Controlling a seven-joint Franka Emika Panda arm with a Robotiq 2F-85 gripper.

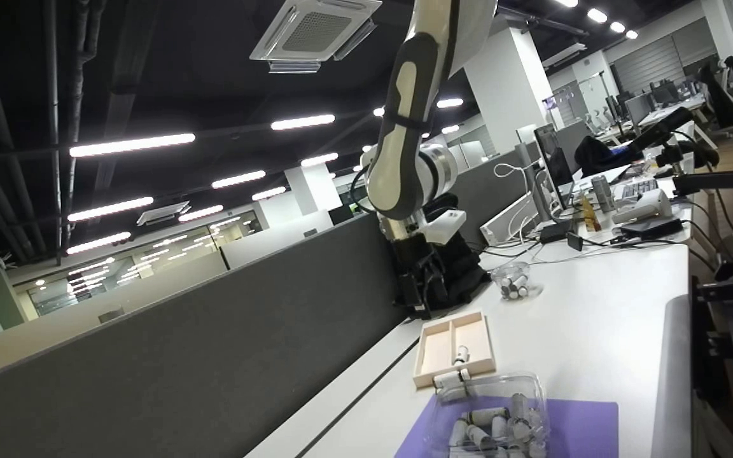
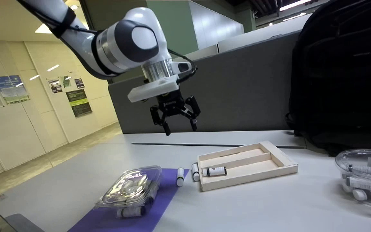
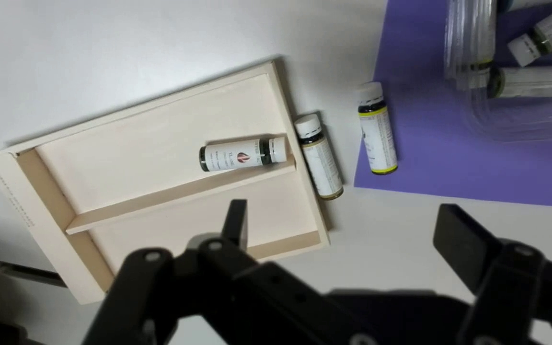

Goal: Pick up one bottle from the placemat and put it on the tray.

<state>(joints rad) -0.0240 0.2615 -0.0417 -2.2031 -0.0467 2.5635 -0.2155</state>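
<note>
The tan tray (image 3: 161,139) has two compartments, and one white-capped bottle (image 3: 242,154) lies in it against the divider. A second bottle (image 3: 323,158) lies on the table along the tray's outer end. A third bottle (image 3: 379,129), with yellow bands, lies at the edge of the purple placemat (image 3: 424,167); it also shows in an exterior view (image 2: 180,177). A clear plastic box (image 2: 130,190) with several bottles stands on the placemat. My gripper (image 3: 343,220) is open and empty. It hangs well above the table, behind the tray and placemat in an exterior view (image 2: 180,128).
A round clear tub (image 2: 366,167) with several bottles stands beyond the tray. A black backpack (image 2: 343,80) leans near the grey partition (image 2: 243,90) behind the table. A monitor (image 1: 554,159), cables and desk items stand farther along the table.
</note>
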